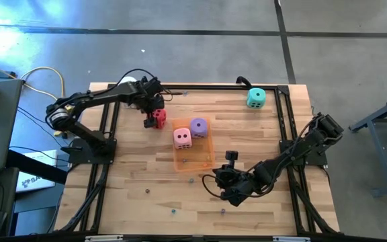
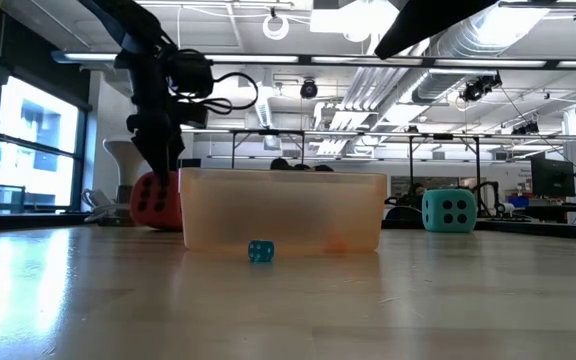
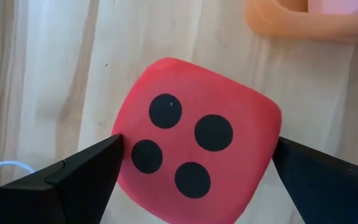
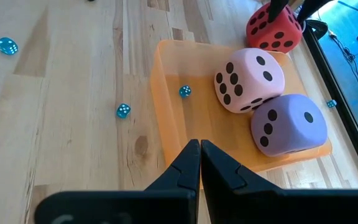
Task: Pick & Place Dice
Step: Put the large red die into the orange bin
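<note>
Wooden surface (image 1: pixel 133 188), orange tray (image 1: pixel 203 163) at centre. Red die (image 3: pixel 194 140) lies at the tray's 10 o'clock, directly between the left claw's (image 3: pixel 194 168) spread fingers, unclamped. Right claw (image 4: pixel 201 163), fingers together, waits at 5 o'clock.

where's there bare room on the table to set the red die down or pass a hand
Free: the bare wood between the orange tray and the teal die, and the left part of the table. Crowded: the tray, holding the pink die and purple die, the left gripper around the red die, and the right gripper beside the tray.
</note>
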Robot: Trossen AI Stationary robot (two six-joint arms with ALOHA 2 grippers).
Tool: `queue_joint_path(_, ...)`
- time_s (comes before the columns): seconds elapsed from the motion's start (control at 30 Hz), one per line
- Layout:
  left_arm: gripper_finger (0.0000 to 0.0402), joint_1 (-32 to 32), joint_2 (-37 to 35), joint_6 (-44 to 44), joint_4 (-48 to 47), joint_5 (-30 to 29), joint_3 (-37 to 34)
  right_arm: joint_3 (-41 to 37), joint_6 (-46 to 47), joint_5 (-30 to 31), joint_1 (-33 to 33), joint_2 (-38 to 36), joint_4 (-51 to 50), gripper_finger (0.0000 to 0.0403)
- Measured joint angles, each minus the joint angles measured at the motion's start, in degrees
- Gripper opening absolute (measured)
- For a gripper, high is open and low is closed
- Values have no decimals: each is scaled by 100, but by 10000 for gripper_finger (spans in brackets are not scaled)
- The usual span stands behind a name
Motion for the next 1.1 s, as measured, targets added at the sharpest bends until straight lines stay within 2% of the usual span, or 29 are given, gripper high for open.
queue_joint_path(0.17, 395, -38, -6, 414, 261, -74, -346, 0, 0, 0, 0, -2, -1, 4)
queue_joint_path(0.4, 395, -49, -19, 268, 644, -158, -715, 0, 0, 0, 0, -2, 0, 4)
queue_joint_path(0.6, 395, -49, -6, -592, 1070, -83, -761, 0, 0, 0, 0, -2, 1, 4)
queue_joint_path(0.97, 393, -20, -2, -504, 1068, -67, -770, 0, 2, 0, 2, -2, 1, 4)
queue_joint_path(1.1, 371, 45, -4, -292, 915, 90, -763, 0, 2, 0, 2, -2, 2, 4)
